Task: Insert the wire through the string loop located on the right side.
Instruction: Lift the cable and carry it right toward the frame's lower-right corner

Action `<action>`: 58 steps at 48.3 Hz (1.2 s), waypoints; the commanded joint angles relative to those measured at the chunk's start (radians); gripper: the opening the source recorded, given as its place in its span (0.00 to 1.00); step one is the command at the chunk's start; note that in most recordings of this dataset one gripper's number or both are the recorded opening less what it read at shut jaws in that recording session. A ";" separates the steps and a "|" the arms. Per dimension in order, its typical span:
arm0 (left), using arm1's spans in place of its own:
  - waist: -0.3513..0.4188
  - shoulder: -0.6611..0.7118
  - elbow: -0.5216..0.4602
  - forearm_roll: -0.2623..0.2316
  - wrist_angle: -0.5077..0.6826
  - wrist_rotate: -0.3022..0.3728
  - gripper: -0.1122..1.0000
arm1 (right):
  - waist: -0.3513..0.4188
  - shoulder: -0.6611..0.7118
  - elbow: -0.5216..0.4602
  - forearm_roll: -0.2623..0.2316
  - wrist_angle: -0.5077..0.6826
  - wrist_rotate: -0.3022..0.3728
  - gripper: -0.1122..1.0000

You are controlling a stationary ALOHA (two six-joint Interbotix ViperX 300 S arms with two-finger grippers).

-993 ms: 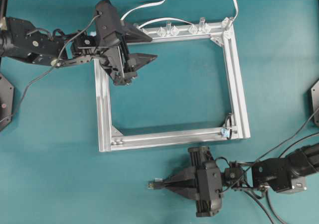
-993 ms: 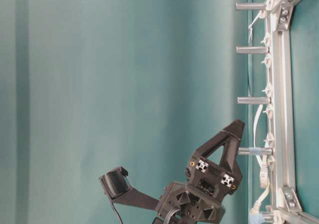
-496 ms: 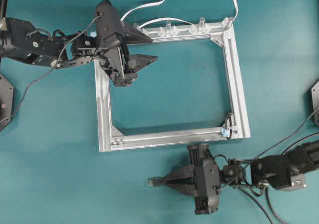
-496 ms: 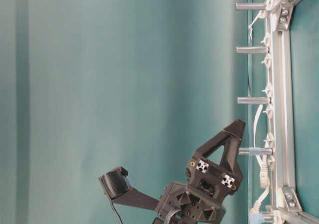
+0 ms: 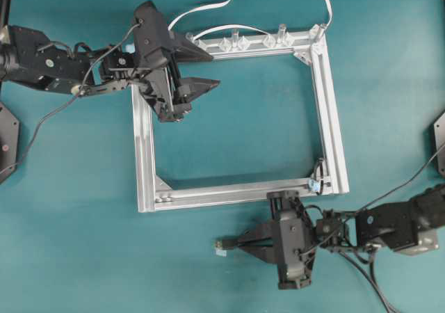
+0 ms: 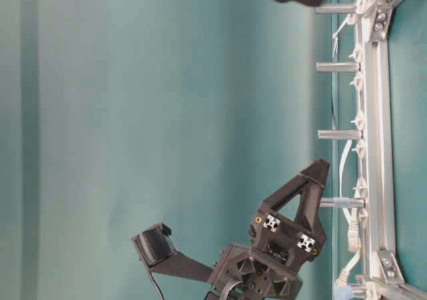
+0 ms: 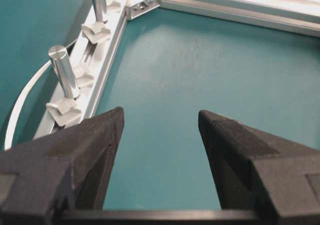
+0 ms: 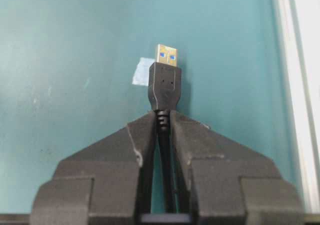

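Observation:
The wire ends in a black USB plug (image 8: 165, 75) with a metal tip, and it sticks out past my right gripper (image 8: 162, 116), which is shut on the ribbed neck just behind the plug. Overhead, that plug (image 5: 224, 244) points left over the table in front of the frame's near rail, with the right gripper (image 5: 240, 243) behind it. The string loop (image 5: 317, 179) stands at the frame's near right corner, to the right of the plug and beyond it. My left gripper (image 5: 214, 68) hangs open over the frame's far left corner, with nothing between its fingers (image 7: 95, 135).
A rectangular aluminium frame (image 5: 330, 118) lies mid-table, with upright metal posts (image 7: 64, 77) and clear clips along its far rail. A white cable (image 5: 208, 7) runs off behind it. A pale-blue tape scrap (image 8: 142, 77) lies on the table under the plug.
My right gripper has carried the plug a little right and nearer the frame's near rail. A dark part of that arm has entered the table-level view. The left gripper has hardly moved.

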 commanded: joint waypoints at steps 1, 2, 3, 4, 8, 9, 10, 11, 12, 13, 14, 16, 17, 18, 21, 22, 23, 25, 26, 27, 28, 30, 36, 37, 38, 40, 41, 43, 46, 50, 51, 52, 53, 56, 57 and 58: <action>-0.003 -0.015 -0.012 0.003 -0.005 -0.003 0.68 | -0.008 -0.063 -0.005 -0.002 0.009 -0.018 0.21; -0.003 -0.015 -0.012 0.003 -0.005 -0.003 0.68 | -0.009 -0.071 -0.005 -0.002 0.014 -0.023 0.21; -0.003 -0.015 -0.014 0.003 -0.006 -0.003 0.68 | -0.012 -0.075 -0.005 -0.002 0.020 -0.028 0.21; -0.003 -0.015 -0.014 0.003 -0.005 -0.003 0.68 | -0.014 -0.081 -0.006 -0.002 0.028 -0.034 0.21; -0.003 -0.017 -0.014 0.003 -0.005 -0.003 0.68 | -0.018 -0.094 -0.011 -0.002 0.055 -0.048 0.21; -0.003 -0.015 -0.015 0.003 -0.005 -0.003 0.68 | -0.020 -0.097 -0.012 -0.002 0.061 -0.051 0.21; -0.003 -0.017 -0.014 0.003 -0.005 -0.003 0.68 | -0.020 -0.100 -0.014 -0.002 0.069 -0.054 0.21; -0.003 -0.018 -0.014 0.003 -0.005 -0.003 0.68 | -0.020 -0.101 -0.015 -0.002 0.077 -0.057 0.21; -0.003 -0.018 -0.014 0.003 -0.005 -0.003 0.68 | -0.020 -0.103 -0.015 -0.002 0.084 -0.058 0.21; -0.003 -0.018 -0.014 0.003 -0.005 -0.003 0.68 | -0.021 -0.106 -0.017 -0.002 0.092 -0.061 0.21; -0.003 -0.020 -0.015 0.003 -0.005 -0.003 0.68 | -0.023 -0.107 -0.017 -0.002 0.098 -0.063 0.21; -0.003 -0.020 -0.015 0.003 -0.005 -0.003 0.68 | -0.023 -0.112 -0.018 -0.002 0.110 -0.066 0.21; -0.003 -0.021 -0.014 0.003 -0.005 -0.003 0.68 | -0.023 -0.115 -0.018 -0.002 0.115 -0.069 0.21; -0.003 -0.020 -0.014 0.003 -0.005 -0.003 0.68 | -0.025 -0.117 -0.018 -0.002 0.120 -0.071 0.21; -0.003 -0.020 -0.014 0.003 -0.006 -0.003 0.67 | -0.026 -0.123 -0.020 -0.002 0.129 -0.071 0.21; -0.003 -0.020 -0.014 0.003 -0.005 -0.003 0.68 | -0.028 -0.126 -0.018 -0.002 0.132 -0.071 0.21; -0.003 -0.020 -0.014 0.003 -0.005 -0.003 0.68 | -0.028 -0.127 -0.018 -0.002 0.133 -0.071 0.21; -0.003 -0.020 -0.014 0.003 -0.005 -0.002 0.68 | -0.031 -0.132 -0.018 -0.002 0.133 -0.071 0.21; -0.003 -0.020 -0.014 0.003 -0.005 -0.003 0.67 | -0.031 -0.133 -0.020 -0.002 0.135 -0.071 0.21; -0.003 -0.020 -0.014 0.003 -0.006 -0.003 0.67 | -0.032 -0.135 -0.020 -0.002 0.135 -0.071 0.21; -0.003 -0.020 -0.014 0.003 -0.005 -0.003 0.68 | -0.034 -0.138 -0.020 -0.002 0.133 -0.071 0.21; -0.003 -0.020 -0.014 0.003 -0.005 -0.003 0.68 | -0.037 -0.143 -0.018 -0.002 0.135 -0.071 0.21; -0.003 -0.020 -0.015 0.003 -0.005 -0.003 0.68 | -0.044 -0.155 -0.020 -0.002 0.135 -0.071 0.21; -0.003 -0.021 -0.014 0.003 -0.005 -0.003 0.67 | -0.044 -0.156 -0.020 -0.002 0.137 -0.071 0.21; -0.003 -0.021 -0.014 0.003 -0.005 -0.003 0.67 | -0.046 -0.156 -0.020 -0.002 0.138 -0.071 0.21; -0.003 -0.021 -0.015 0.005 -0.005 -0.003 0.67 | -0.048 -0.158 -0.020 -0.002 0.143 -0.071 0.21; -0.003 -0.021 -0.014 0.003 -0.005 -0.003 0.67 | -0.049 -0.160 -0.020 -0.002 0.146 -0.071 0.21; -0.003 -0.023 -0.015 0.003 -0.005 -0.003 0.68 | -0.051 -0.160 -0.020 -0.002 0.153 -0.071 0.21; -0.003 -0.023 -0.015 0.003 -0.005 -0.003 0.67 | -0.051 -0.160 -0.020 -0.002 0.161 -0.071 0.21; -0.003 -0.023 -0.015 0.003 -0.005 -0.003 0.68 | -0.051 -0.160 -0.020 -0.002 0.166 -0.071 0.21; -0.003 -0.023 -0.015 0.003 -0.005 -0.003 0.68 | -0.052 -0.160 -0.018 -0.002 0.167 -0.071 0.21; -0.003 -0.023 -0.015 0.003 -0.006 -0.003 0.67 | -0.051 -0.160 -0.018 -0.002 0.170 -0.071 0.21; -0.003 -0.021 -0.015 0.003 -0.005 -0.003 0.67 | -0.051 -0.161 -0.018 -0.002 0.170 -0.071 0.21; -0.003 -0.023 -0.014 0.003 -0.005 -0.003 0.68 | -0.052 -0.166 -0.017 -0.002 0.178 -0.071 0.21; -0.003 -0.023 -0.014 0.003 -0.005 -0.003 0.68 | -0.051 -0.167 -0.015 -0.002 0.181 -0.071 0.21; -0.003 -0.021 -0.014 0.003 -0.005 -0.003 0.68 | -0.052 -0.169 -0.014 -0.003 0.183 -0.072 0.21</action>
